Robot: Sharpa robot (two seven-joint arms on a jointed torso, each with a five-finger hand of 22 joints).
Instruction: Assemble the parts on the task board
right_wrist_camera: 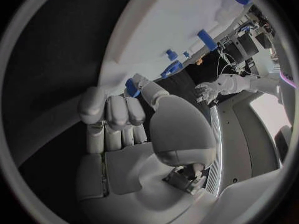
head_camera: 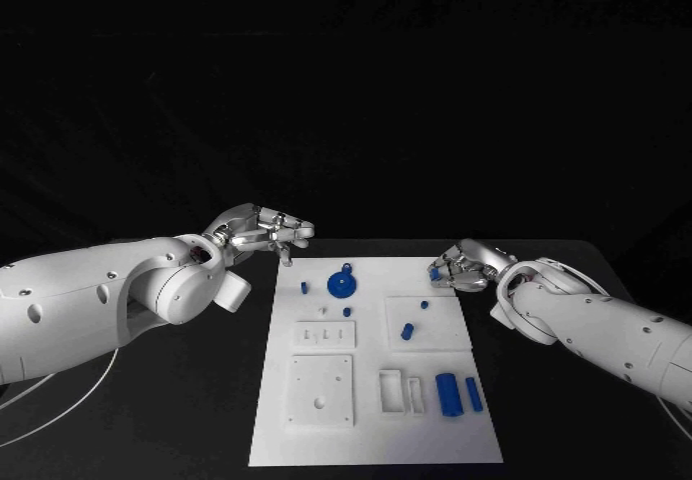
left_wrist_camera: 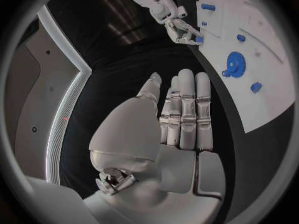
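Note:
The white task board [head_camera: 372,445] lies in the middle of the black table. On its far part lie a blue gear [head_camera: 342,283] and several small blue parts, one of them a short peg [head_camera: 407,330]. Two long blue bars [head_camera: 449,393] lie near its right front. My left hand [head_camera: 267,232] hovers off the board's far left corner, its fingers [left_wrist_camera: 187,109] part bent and close together, holding nothing. At the board's far right edge my right hand [head_camera: 464,265] pinches a small blue part [right_wrist_camera: 132,88] between thumb and fingers. That part [head_camera: 436,271] sits just over the board's edge.
White fixtures sit on the board: a slotted block [head_camera: 325,335], a square plate [head_camera: 320,390] and two narrow frames [head_camera: 400,390]. Bare black table [head_camera: 202,400] lies on both sides of the board.

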